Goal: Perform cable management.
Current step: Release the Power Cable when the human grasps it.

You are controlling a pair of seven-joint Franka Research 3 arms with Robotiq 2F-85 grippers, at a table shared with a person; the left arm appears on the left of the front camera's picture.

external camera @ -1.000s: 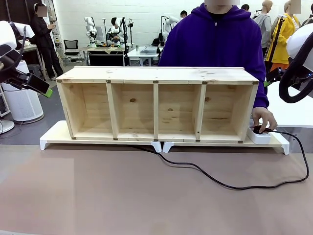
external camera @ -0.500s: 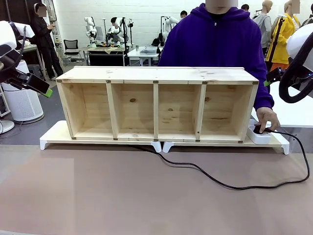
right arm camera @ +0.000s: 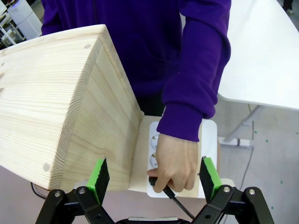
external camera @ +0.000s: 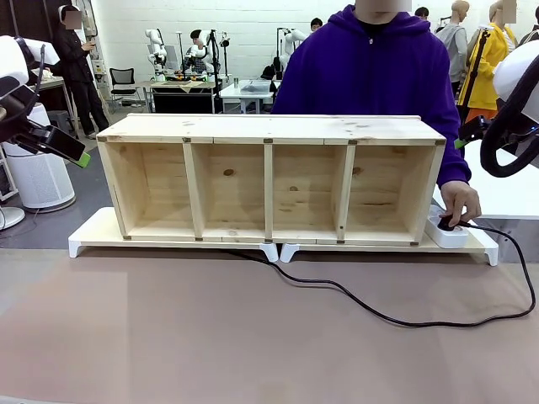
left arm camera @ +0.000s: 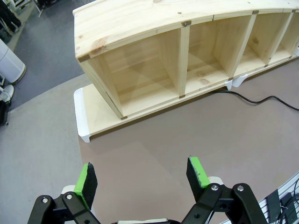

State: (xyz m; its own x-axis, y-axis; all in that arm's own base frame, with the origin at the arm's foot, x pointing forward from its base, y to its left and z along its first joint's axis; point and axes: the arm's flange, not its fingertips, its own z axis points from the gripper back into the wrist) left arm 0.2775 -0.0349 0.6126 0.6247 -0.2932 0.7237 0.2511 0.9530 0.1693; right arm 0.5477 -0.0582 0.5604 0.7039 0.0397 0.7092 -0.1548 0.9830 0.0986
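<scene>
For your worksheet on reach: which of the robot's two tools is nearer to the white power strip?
The right. The right tool hangs open just above the power strip, where the person's hand holds the plug. The left tool hangs open off the shelf's opposite end.

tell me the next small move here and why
Probably hold both arms back for now. The person's hand is on the plug at the power strip, and the cable lies loose across the table. Both the left gripper and the right gripper hang open, gripping nothing.
</scene>
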